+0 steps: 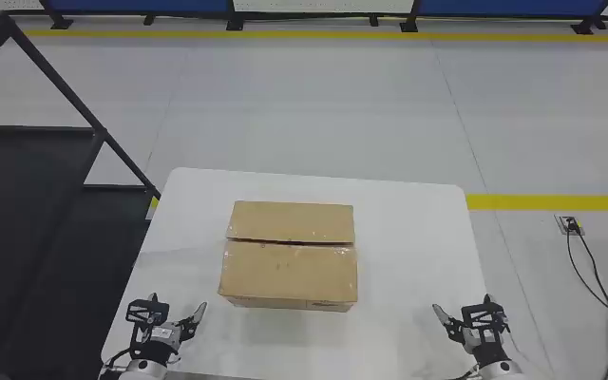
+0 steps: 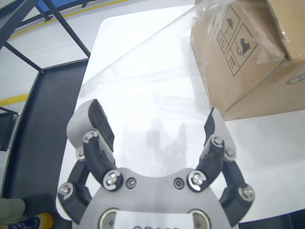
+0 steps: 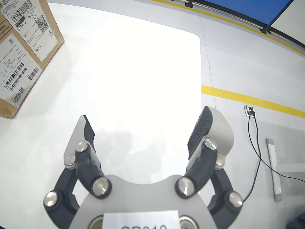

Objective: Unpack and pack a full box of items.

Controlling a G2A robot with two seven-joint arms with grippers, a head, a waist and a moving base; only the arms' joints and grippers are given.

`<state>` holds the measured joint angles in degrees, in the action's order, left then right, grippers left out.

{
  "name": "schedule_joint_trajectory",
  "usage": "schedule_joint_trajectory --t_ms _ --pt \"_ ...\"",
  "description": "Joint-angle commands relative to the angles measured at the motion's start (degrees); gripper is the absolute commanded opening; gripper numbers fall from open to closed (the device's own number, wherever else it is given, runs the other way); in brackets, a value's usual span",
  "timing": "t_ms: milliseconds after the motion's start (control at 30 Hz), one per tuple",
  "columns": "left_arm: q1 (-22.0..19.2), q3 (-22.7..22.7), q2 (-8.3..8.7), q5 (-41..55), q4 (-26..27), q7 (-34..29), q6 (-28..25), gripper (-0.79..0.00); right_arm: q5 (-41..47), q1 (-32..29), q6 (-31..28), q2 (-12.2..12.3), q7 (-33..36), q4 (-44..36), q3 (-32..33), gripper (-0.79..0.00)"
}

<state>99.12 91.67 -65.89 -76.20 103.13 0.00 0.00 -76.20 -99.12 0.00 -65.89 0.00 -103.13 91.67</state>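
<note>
1. The cardboard box [image 1: 290, 252] is sitting shut in the middle of the white bench [image 1: 408, 237]. Both top flaps are lying down and meeting along a seam [image 1: 290, 241] that's running side to side.
2. The left gripper [image 1: 167, 313] is hovering over the near left corner of the bench, fingers spread wide and holding nothing. The right gripper [image 1: 472, 318] is doing the same at the near right corner. Both are sitting well apart from the box.
3. So I'm reading this as the very start: nothing's unpacked yet, and the step in hand is getting those flaps open.
4. The clear tape [image 2: 214, 8] is looking crinkly and loose at the box's left end, so I'd be going in there rather than fighting the middle.
5. Tip: one arm should be bracing the box while the other is lifting a flap edge. Otherwise I'm guessing it's just sliding around on that slick bench.
6. I'd be lifting slowly too, since I can't tell if the tape is holding along the top.
</note>
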Motion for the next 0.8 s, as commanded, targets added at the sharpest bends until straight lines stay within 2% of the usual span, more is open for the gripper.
schedule_joint_trajectory --t_ms 0,200,300,400,600,767 --pt "0.0 0.0 0.00 0.0 0.0 0.0 0.0 -0.001 0.0 0.0 0.0 0.0 0.0 0.0 0.0 0.000" --pt "0.0 0.0 0.00 0.0 0.0 0.0 0.0 0.000 0.1 0.0 -0.2 0.0 -0.1 -0.1 -0.1 0.000" --pt "-0.6 0.1 -0.20 1.9 -0.7 0.5 0.4 0.000 0.7 -0.1 -3.2 0.0 -1.1 -2.0 -0.7 0.000" --pt "-0.5 2.2 -0.26 5.8 -1.0 3.8 -1.1 0.000 3.3 -0.6 -7.7 0.0 -0.7 -6.3 -0.5 0.000" --pt "0.0 8.2 -0.16 14.4 -1.1 8.5 -6.4 0.000 14.8 1.1 -13.2 0.0 9.8 -15.9 -1.6 0.000" --pt "1.2 11.4 0.25 17.0 -1.8 8.6 -14.6 0.000 23.5 6.4 -13.7 -0.2 19.4 -18.9 -5.0 0.000"
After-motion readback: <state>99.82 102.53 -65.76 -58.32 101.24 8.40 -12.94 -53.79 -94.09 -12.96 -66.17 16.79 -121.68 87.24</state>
